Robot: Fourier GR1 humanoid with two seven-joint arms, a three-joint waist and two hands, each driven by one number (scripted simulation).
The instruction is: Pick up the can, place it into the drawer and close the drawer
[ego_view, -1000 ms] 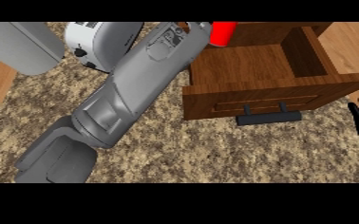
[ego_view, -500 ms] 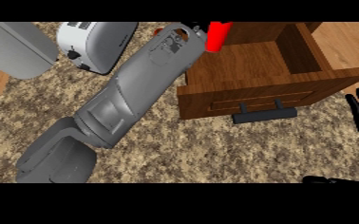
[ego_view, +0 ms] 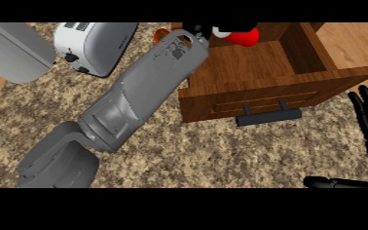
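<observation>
The red can (ego_view: 245,37) hangs over the back left part of the open wooden drawer (ego_view: 251,68). My left hand (ego_view: 203,29) is at the top of the view, its black fingers curled over the can's upper end and hiding most of it. The left forearm (ego_view: 147,90) runs diagonally from the lower left up to the drawer's left wall. The drawer's front carries a dark handle (ego_view: 269,116). My right hand (ego_view: 357,109) rests open at the right edge, fingers up, with its thumb (ego_view: 332,182) showing at the lower right.
A white toaster (ego_view: 95,44) stands at the back left, with a grey rounded object (ego_view: 23,52) beside it at the left edge. A small orange thing (ego_view: 158,34) peeks out behind the left wrist. Speckled stone counter (ego_view: 215,151) lies in front of the drawer.
My left hand has tilted the can above the drawer, from upright towards lying flat. More of the right hand now shows at the right edge.
</observation>
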